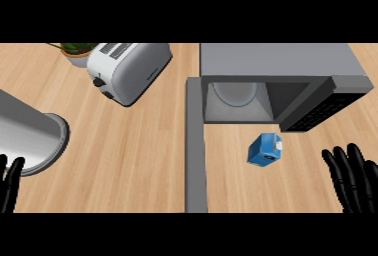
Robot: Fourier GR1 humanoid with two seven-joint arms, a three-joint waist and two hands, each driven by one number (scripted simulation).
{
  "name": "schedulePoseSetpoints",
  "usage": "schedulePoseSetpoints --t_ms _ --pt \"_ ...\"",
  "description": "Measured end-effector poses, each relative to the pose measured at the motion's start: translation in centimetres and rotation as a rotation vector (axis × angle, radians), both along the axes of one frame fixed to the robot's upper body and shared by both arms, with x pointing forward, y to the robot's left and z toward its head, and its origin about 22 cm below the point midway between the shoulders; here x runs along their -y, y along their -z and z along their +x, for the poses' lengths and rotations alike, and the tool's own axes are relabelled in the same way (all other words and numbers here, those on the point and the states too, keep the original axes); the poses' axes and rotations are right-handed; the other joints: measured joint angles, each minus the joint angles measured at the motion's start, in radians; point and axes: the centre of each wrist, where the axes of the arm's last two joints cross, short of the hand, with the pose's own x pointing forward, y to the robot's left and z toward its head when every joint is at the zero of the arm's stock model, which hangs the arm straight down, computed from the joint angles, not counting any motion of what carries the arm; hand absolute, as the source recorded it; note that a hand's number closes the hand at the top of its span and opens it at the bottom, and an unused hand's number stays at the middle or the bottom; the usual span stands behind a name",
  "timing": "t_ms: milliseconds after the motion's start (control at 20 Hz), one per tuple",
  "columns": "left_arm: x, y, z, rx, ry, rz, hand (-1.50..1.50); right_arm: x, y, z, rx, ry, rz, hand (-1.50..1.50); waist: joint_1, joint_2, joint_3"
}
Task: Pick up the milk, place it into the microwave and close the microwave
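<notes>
A small blue milk carton [264,149] stands on the wooden counter just in front of the open microwave [280,62]. The microwave's grey door [195,150] swings out to the left and reaches toward the view's lower edge. Inside the cavity a pale round turntable [235,94] shows. My right hand [354,177] rests open at the lower right, fingers up, a short way right of the carton and apart from it. My left hand [9,182] shows only as straight fingers at the lower left edge, holding nothing.
A silver toaster [127,70] lies at the back left, with a potted plant [75,52] behind it. A large grey metal cylinder [26,135] sits at the left edge. Bare wood [133,165] lies between it and the microwave door.
</notes>
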Motion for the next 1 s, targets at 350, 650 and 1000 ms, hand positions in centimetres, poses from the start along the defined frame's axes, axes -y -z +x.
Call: schedulePoseSetpoints --t_ms 350,650,1000 --pt "-1.8 0.6 -3.2 -0.003 -0.005 0.004 -1.5 -0.5 1.5 0.5 -0.005 0.036 -0.033 -1.5 0.005 0.0 0.0" --pt "-2.2 1.4 -5.5 -0.02 -0.019 0.009 -1.5 -1.0 3.9 2.2 -0.022 0.08 -0.06 -1.5 0.009 0.001 0.0" --pt "-3.6 2.1 -7.0 -0.025 -0.012 0.026 -1.5 -0.5 6.3 5.1 -0.045 0.092 -0.108 -1.5 0.009 0.002 0.0"
